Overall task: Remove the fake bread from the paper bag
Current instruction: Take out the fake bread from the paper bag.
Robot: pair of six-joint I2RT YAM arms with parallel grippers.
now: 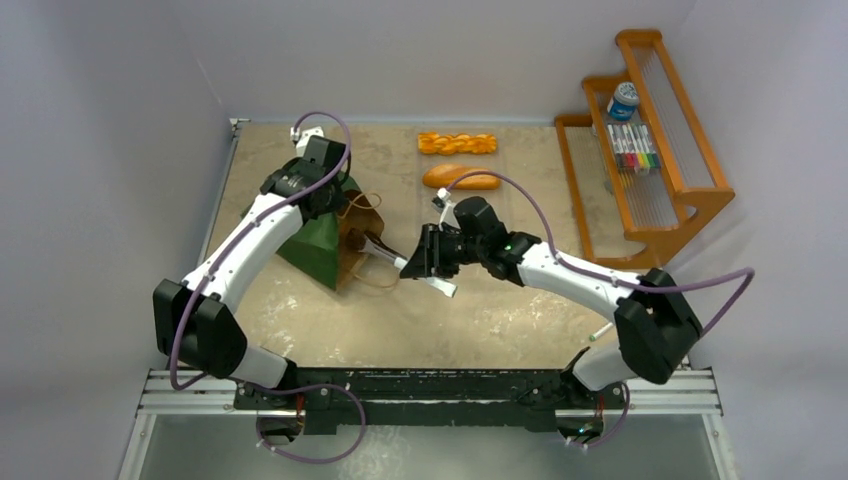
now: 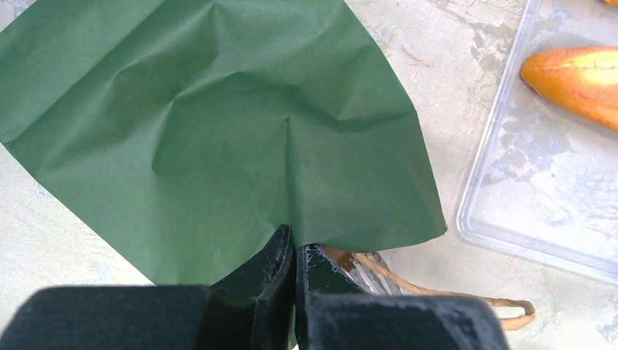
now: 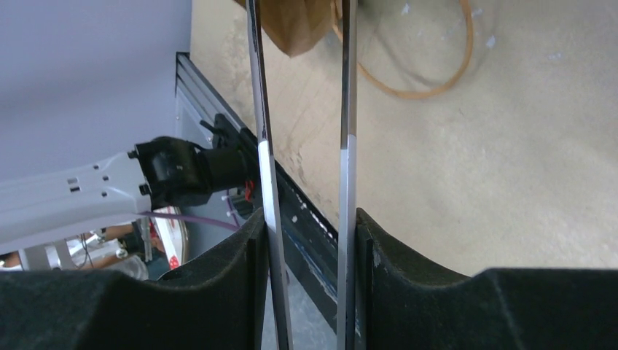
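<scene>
Over the mottled beige tabletop (image 1: 480,320), our left gripper (image 2: 294,251) pinches the dark green paper bag (image 2: 218,131) by its edge. Our right gripper (image 3: 306,233), nearer the mouth, clamps long metal tongs (image 3: 348,146) pointing straight ahead into it. Glossy orange fake bread (image 1: 460,177) lies outside, off that claw's side; we cannot tell if more remains inside.

Beyond the right gripper (image 3: 309,226), the tongs (image 3: 349,175) run off the top edge, and their tips are hidden inside the paper bag (image 1: 315,245).
</scene>
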